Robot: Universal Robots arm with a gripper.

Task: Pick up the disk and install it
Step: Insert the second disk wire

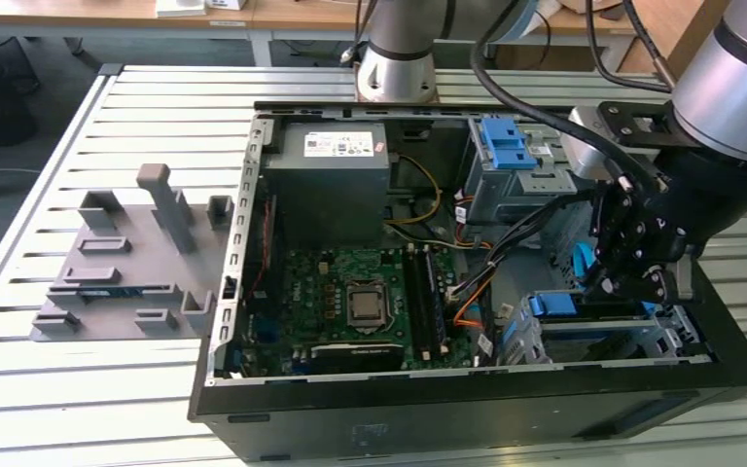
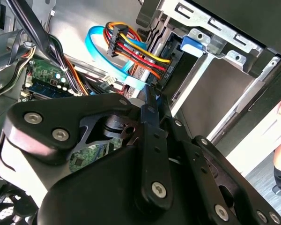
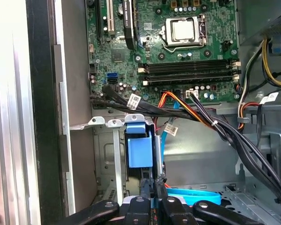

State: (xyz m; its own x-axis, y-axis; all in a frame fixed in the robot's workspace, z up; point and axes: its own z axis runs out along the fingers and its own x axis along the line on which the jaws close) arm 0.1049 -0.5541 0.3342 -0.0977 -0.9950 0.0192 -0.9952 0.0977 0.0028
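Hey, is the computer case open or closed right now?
Open: the computer case has no side cover on, so the exterior view shows the motherboard inside, and the gripper reaches in.

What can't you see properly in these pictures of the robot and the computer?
- The claw tips: in the exterior view the arm's black links cover them; in both wrist views the linkage blocks them, so open or shut is unclear.
- The disk: in the first wrist view it is edge-on beside the blue carrier, label hidden.
- The drive cage: partly behind the claw in the exterior view.
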